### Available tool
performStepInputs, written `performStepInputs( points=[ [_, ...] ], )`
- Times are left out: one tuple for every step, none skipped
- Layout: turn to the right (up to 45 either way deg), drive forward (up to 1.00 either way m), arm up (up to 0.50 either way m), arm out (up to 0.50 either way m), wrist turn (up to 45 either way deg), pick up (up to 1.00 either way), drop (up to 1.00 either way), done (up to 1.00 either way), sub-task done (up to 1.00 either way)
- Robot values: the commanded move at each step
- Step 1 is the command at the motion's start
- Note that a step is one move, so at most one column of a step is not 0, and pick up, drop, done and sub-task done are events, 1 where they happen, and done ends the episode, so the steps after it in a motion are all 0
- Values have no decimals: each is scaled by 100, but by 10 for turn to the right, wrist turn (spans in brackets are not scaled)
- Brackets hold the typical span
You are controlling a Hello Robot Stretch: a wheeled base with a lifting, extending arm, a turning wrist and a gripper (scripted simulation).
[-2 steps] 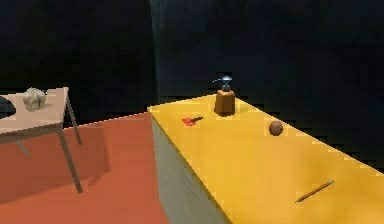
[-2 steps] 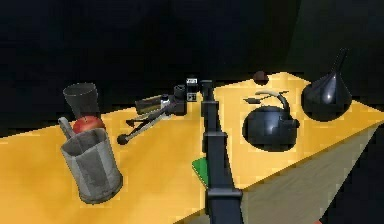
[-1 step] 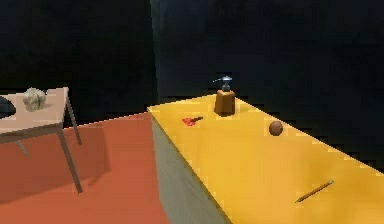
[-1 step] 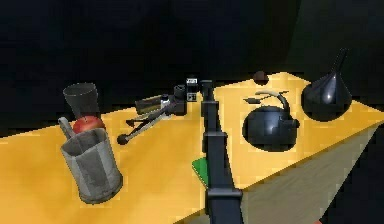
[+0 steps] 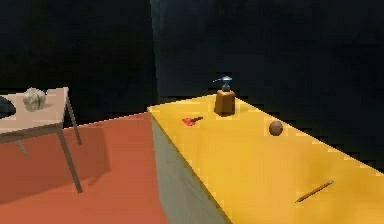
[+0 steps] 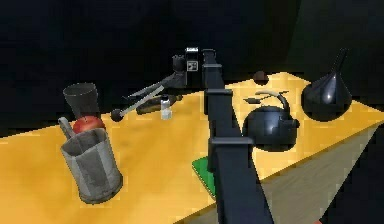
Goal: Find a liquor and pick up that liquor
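Forward view, table: the yellow table (image 5: 250, 165) is carrying a brown pump bottle (image 5: 225, 99) at upper centre, with a brown ball (image 5: 275, 128) to its right; neither is reading as liquor.
Arm side view, arm: the arm (image 6: 225, 130) is reaching up mid-frame, probably to bring the fingers (image 6: 148, 93) over the table's things.
Arm side view, fingers: a small white shaker (image 6: 167, 110) is standing beside them, so their state and any hold cannot be told.
Arm side view, liquor: the dark long-necked vessel (image 6: 330, 92) at upper right is looking likeliest, well apart from the fingers, beyond a black kettle (image 6: 270, 125).
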Motion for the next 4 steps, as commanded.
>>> performStepInputs(
  points=[
    [0,0,-10,0,0,0,0,0,0],
    [0,0,10,0,0,0,0,0,0],
    [0,0,4,0,0,0,0,0,0],
    [0,0,0,0,-390,0,0,0,0]
  ],
)
